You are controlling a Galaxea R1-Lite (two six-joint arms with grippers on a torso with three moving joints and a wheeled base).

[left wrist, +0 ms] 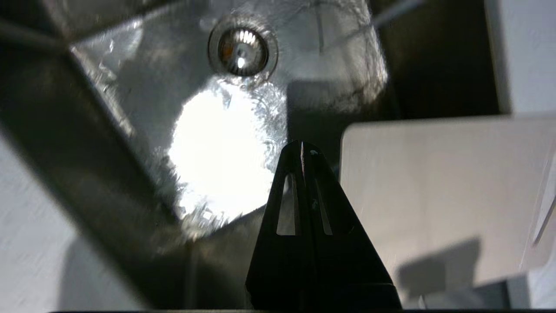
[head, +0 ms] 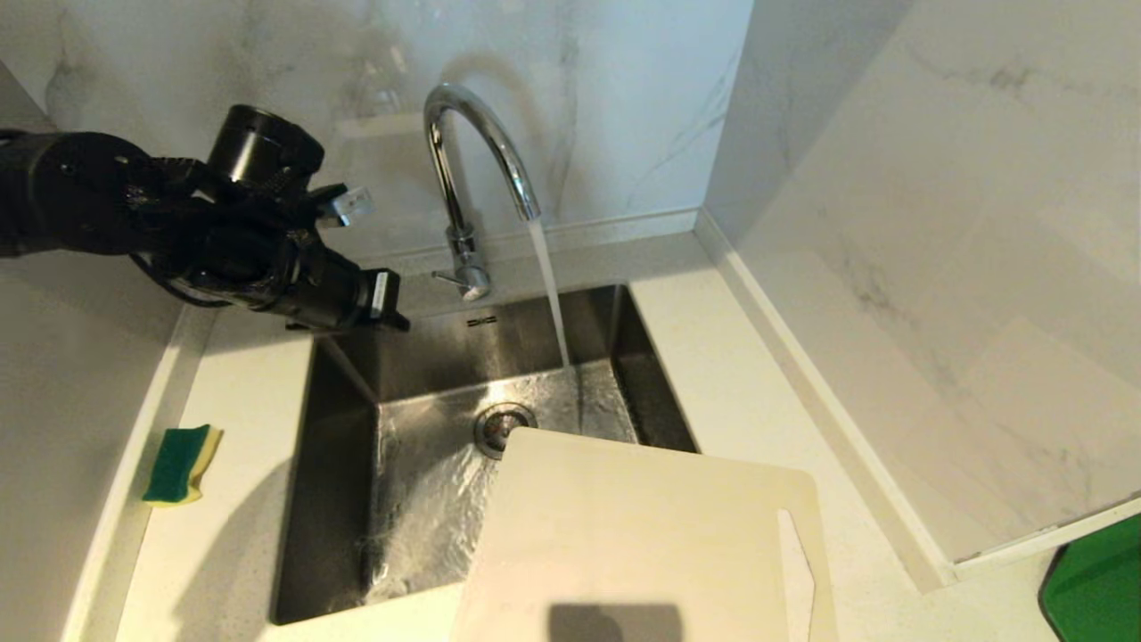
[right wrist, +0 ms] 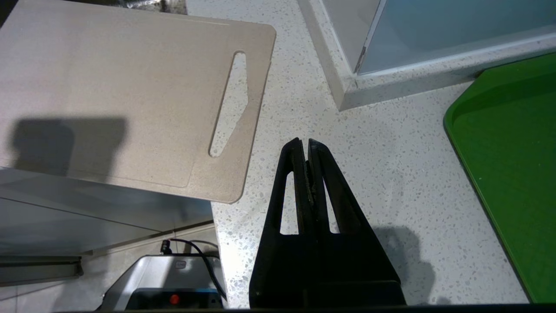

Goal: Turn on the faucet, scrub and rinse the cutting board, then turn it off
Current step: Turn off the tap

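The chrome gooseneck faucet (head: pixel 463 178) stands behind the sink, and water streams from its spout into the basin. The cream cutting board (head: pixel 642 535) lies flat over the sink's front right corner and the counter; its handle slot is at the right end. My left gripper (head: pixel 397 316) hangs shut and empty over the sink's back left corner, left of the faucet's base lever. In the left wrist view that gripper (left wrist: pixel 302 145) is above the wet basin, beside the board (left wrist: pixel 434 182). My right gripper (right wrist: pixel 304 143), shut and empty, is parked over the counter near the board's (right wrist: pixel 121 95) slotted end.
A green-and-yellow sponge (head: pixel 183 464) lies on the counter left of the steel sink (head: pixel 339 428). The drain (left wrist: pixel 242 50) is in the basin floor. A green tray (right wrist: pixel 508 165) sits at the far right. Marble walls close in behind and on the right.
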